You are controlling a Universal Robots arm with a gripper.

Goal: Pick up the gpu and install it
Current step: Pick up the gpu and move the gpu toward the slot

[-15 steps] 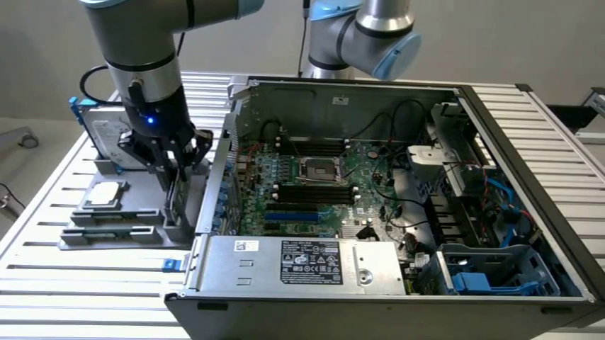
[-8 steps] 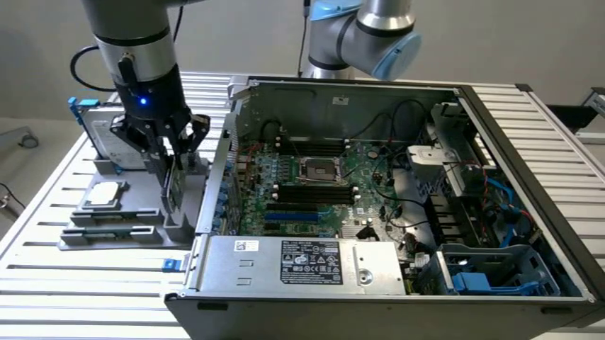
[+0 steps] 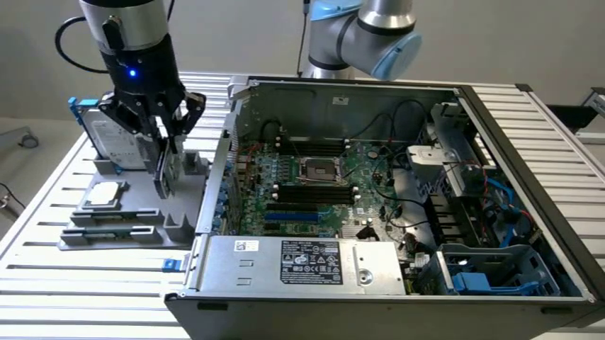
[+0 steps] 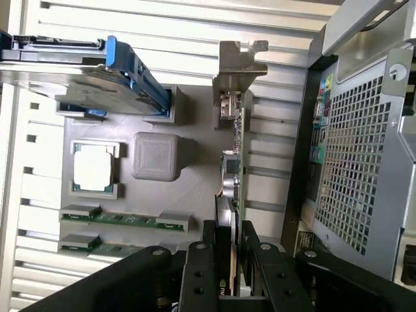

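1. My black gripper (image 3: 163, 142) (image 4: 227, 253) is closed to a narrow gap, its 2 jaws clamped on the top edge of the gpu (image 3: 166, 173) (image 4: 233, 143), a thin flat card with a dark green board and a silver metal bracket.
2. The gpu stands on edge over the grey plastic tray (image 3: 184, 212) (image 4: 195, 175) on the slatted aluminium bench (image 3: 47, 212) (image 4: 162, 26). I cannot tell whether it touches the tray.
3. It is between the silver hard drive in a blue frame (image 3: 113, 138) (image 4: 78, 71) and the open black computer case (image 3: 529, 142).
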